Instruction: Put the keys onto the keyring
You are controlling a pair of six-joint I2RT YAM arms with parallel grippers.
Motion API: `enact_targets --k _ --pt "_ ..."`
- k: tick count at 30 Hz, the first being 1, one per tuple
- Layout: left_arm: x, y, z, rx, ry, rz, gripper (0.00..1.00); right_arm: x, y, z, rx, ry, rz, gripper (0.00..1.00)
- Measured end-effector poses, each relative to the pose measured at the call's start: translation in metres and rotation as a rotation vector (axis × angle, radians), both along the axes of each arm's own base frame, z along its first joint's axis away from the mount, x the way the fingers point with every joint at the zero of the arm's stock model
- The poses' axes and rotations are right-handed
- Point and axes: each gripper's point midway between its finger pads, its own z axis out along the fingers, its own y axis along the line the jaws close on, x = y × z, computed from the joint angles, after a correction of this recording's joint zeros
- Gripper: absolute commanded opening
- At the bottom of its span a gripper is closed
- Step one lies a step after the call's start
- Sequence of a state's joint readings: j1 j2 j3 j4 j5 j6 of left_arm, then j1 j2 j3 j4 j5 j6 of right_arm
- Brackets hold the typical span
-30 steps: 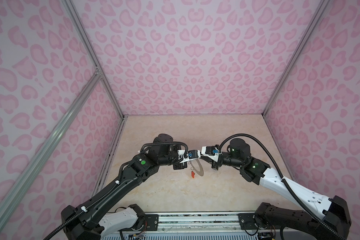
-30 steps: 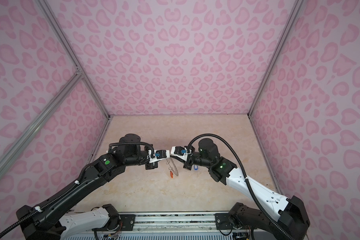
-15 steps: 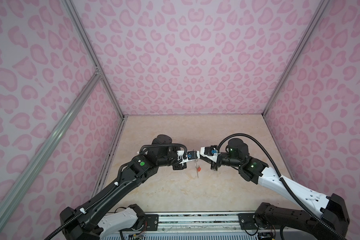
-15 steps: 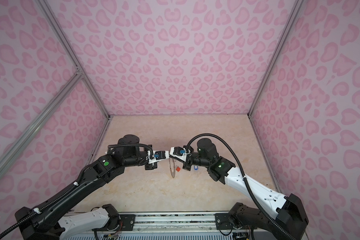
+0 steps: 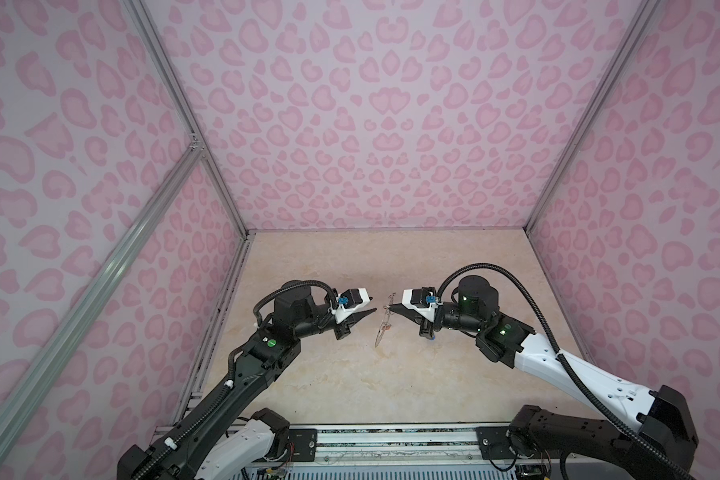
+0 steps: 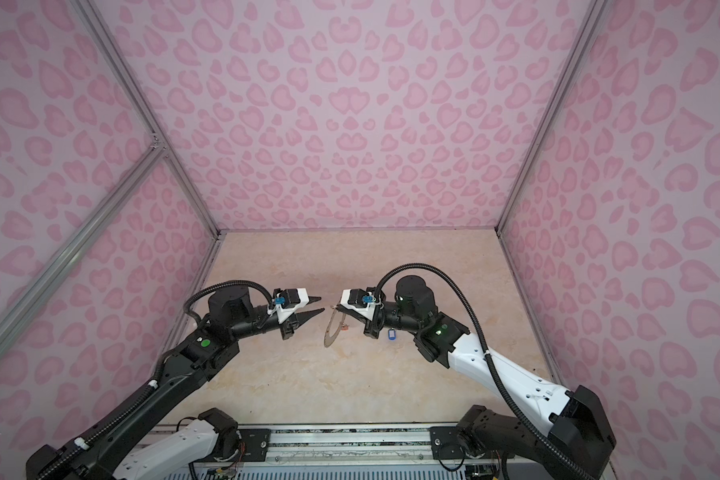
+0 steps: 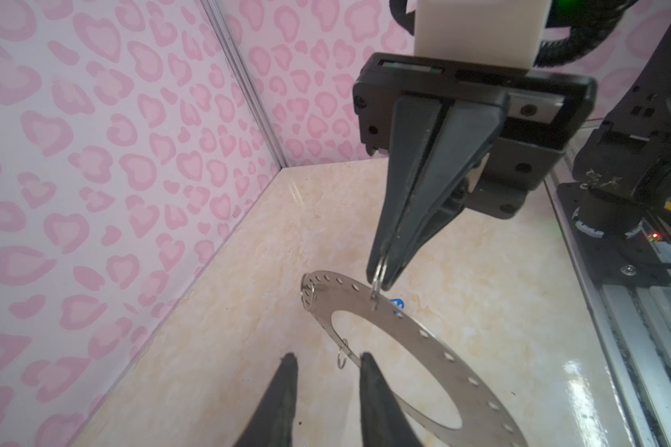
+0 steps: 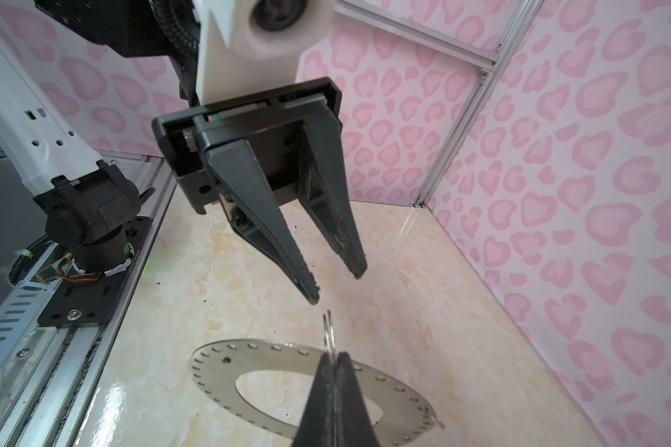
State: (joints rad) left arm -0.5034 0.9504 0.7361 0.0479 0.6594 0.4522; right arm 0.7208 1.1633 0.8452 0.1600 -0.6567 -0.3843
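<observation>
Two tools: right tool clenched on keyring, left tool released.

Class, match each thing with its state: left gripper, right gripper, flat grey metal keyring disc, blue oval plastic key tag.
1 left gripper
2 right gripper
3 flat grey metal keyring disc
4 blue oval plastic key tag

A lying on the table
B jaws apart, empty
C hanging by a wire loop
D shut on a wire loop

Pairs: 1-B, 2-D, 3-C, 4-A
</observation>
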Motion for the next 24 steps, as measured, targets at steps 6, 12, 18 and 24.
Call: enact_targets --k 6,12,18,24 --pt "-0.006 -0.006 0.011 -0.075 -0.001 -0.055 0.22 0.000 0.003 0.002 0.011 0.007 0.017 0.00" --pt "-0.011 -0.010 0.018 -0.108 -0.002 -0.094 0.20 -0.002 0.005 0.007 0.030 0.008 0.029 0.00" --pt "-0.012 -0.011 0.016 -0.111 0.018 -0.106 0.21 -0.005 0.006 0.011 0.043 -0.001 0.045 0.00" --pt "-0.010 -0.014 0.018 -0.110 0.022 -0.112 0.09 -0.006 0.006 0.013 0.048 -0.006 0.054 0.00"
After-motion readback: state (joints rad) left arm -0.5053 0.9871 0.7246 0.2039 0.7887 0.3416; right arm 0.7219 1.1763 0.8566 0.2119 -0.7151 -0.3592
